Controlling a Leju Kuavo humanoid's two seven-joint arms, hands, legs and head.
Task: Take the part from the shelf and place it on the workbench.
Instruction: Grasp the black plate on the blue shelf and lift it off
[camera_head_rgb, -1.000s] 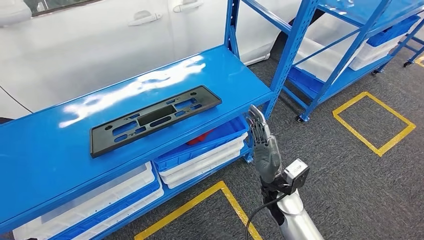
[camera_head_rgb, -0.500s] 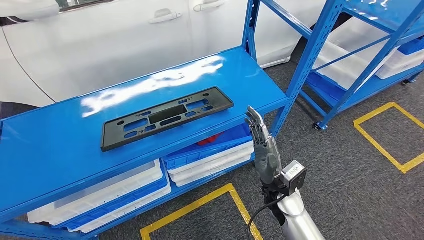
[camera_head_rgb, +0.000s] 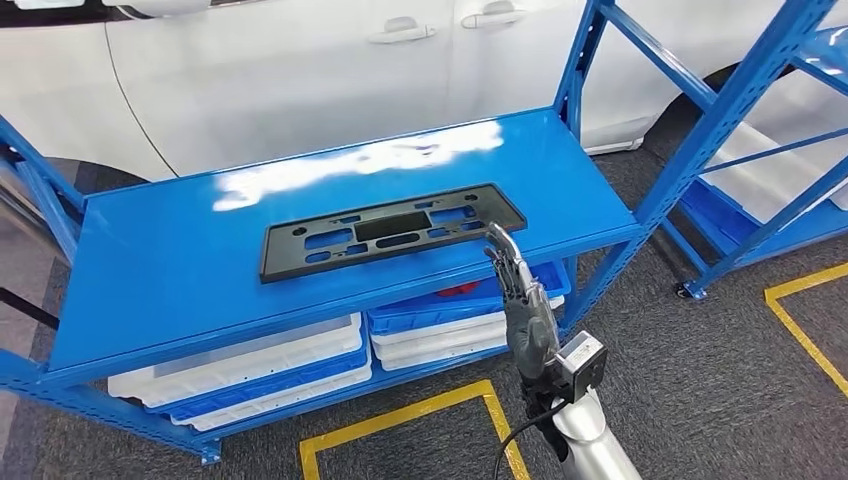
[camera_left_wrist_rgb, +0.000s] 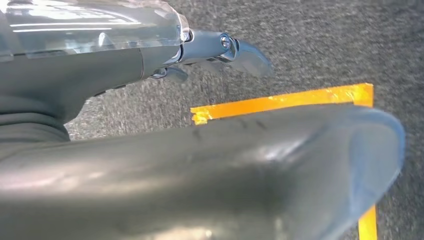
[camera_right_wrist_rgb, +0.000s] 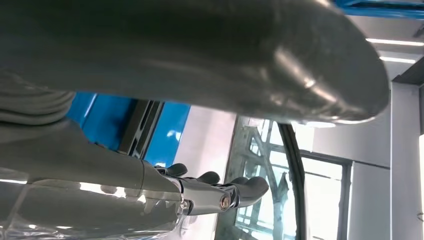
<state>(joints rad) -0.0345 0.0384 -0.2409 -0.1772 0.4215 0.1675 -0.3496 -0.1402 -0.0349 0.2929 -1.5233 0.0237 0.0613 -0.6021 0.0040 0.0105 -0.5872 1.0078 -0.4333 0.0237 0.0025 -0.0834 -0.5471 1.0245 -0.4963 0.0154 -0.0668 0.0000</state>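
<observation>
— At the shelf's front edge, what are the fingers (camera_head_rgb: 505, 262) doing?

— They're stretched out straight and a little apart, holding nothing. The right hand (camera_head_rgb: 524, 305) stands upright on its silver arm (camera_head_rgb: 590, 440), fingertips just beside the near right end of the part (camera_head_rgb: 390, 230).

— And the other hand?

— The left hand (camera_left_wrist_rgb: 220, 47) hangs over the floor (camera_left_wrist_rgb: 310, 45); its fingers reach out with nothing in them.

— Where does the part lie?

— Flat on the blue shelf (camera_head_rgb: 170, 260), a long black plate with slots, running lengthwise near the middle of the top level, slightly skewed.

— What's the surface like?

— Glossy blue metal with bright glare along the back. The floor is dark grey carpet with yellow tape lines (camera_head_rgb: 410, 420).

— Anything around it?

— White and blue bins (camera_head_rgb: 240, 365) sit on the lower level, one with something red inside. A white car (camera_head_rgb: 300, 70) stands close behind the shelf. A second blue rack (camera_head_rgb: 760, 140) stands off to the right.
</observation>
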